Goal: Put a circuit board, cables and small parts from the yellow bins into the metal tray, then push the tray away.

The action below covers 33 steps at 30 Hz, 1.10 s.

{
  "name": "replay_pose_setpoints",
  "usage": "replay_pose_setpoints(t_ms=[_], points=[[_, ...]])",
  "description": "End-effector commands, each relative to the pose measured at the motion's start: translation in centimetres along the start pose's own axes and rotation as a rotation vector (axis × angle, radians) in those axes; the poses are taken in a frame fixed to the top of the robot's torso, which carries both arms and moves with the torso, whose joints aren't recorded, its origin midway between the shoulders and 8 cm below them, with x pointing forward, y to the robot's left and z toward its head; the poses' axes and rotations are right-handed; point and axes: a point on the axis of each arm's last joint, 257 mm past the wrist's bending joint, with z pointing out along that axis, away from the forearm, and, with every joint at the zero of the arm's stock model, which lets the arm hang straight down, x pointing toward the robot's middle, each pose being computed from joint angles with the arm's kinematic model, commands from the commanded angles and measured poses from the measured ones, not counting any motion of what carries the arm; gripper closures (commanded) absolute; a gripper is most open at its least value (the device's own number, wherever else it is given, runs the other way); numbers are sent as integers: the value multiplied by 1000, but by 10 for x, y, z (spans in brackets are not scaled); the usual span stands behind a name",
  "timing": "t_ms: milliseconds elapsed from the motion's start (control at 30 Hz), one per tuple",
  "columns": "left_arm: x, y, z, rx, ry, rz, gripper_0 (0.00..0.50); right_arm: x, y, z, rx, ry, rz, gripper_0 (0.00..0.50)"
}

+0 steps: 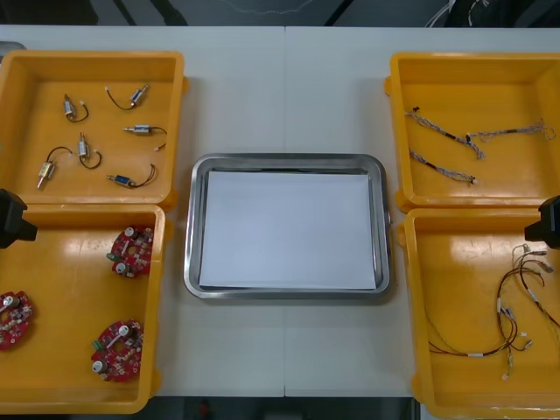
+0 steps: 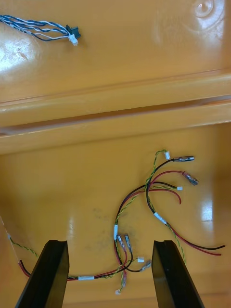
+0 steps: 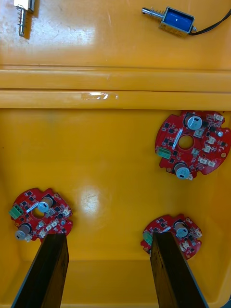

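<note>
I am holding my left end effector wide open and empty over the lower-left yellow bin, where three round red circuit boards are lying apart. My right end effector is hanging open and empty over tangled red and yellow cables in the lower-right bin. Six small metal parts are lying in the upper-left bin; the white-lined metal tray is sitting at the centre of the worktop.

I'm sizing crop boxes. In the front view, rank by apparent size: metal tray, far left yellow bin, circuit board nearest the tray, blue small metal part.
Largest: metal tray and far left yellow bin, too alike to rank.
Then: circuit board nearest the tray.
Smallest: blue small metal part.
</note>
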Motion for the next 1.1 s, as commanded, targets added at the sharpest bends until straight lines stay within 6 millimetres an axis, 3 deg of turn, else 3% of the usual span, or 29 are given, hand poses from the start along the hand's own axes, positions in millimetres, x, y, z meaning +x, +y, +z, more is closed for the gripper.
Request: replay_pose_setpoints(t_ms=[33,1100], points=[[-2,17,-13,-55,-24,54,0,-7,-19,-13,40,-21,-17,0],[-2,17,-13,-55,-24,54,0,-7,-19,-13,40,-21,-17,0]])
